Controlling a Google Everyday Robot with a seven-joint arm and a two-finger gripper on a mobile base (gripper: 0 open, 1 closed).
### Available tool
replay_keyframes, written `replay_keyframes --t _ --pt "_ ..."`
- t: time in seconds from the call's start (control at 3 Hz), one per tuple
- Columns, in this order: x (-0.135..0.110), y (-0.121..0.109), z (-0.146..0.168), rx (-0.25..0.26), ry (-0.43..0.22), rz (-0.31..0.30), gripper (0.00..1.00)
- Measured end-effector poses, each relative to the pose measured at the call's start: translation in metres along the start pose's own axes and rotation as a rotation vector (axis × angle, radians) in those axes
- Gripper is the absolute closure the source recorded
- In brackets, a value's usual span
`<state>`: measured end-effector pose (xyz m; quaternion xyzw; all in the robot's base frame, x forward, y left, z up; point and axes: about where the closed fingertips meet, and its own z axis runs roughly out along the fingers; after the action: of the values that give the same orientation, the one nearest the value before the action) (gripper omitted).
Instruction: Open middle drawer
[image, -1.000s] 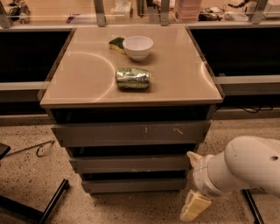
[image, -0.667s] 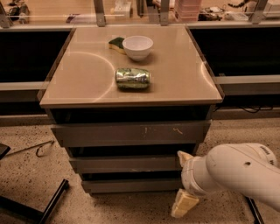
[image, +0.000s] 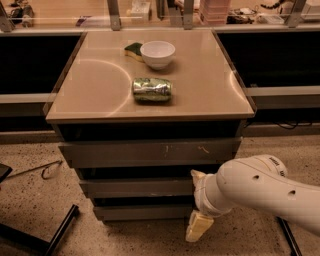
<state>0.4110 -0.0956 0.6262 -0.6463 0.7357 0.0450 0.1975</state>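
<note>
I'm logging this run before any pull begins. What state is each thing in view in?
middle drawer: shut
top drawer: shut, front scratched
bottom drawer: shut
can: lying on its side
bowl: upright
sponge: lying flat beside the bowl
gripper: open, holding nothing, at the right end of the middle drawer's front

Robot test lab with a staged work spot.
A beige-topped grey drawer cabinet (image: 90, 90) stands on a speckled stone floor (image: 30, 205), with a loose black cable (image: 46, 170) at 9 o'clock and a cluttered wooden bench (image: 60, 12) at 12 o'clock. A cream two-finger gripper (image: 195, 205), fingers spread, is at 5 o'clock.
</note>
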Motion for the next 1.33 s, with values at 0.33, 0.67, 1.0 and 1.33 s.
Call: replay_keyframes --t 0.33,0.67,1.0,1.33 --pt "-0.006 -0.017 0.042 0.086 -0.057 0.036 0.0" --pt "-0.009 -0.018 0.05 0.095 -0.068 0.04 0.0" --pt "-0.016 -0.018 0.081 0.088 -0.103 0.055 0.0" --pt "-0.018 -0.017 0.11 0.081 -0.142 0.081 0.0"
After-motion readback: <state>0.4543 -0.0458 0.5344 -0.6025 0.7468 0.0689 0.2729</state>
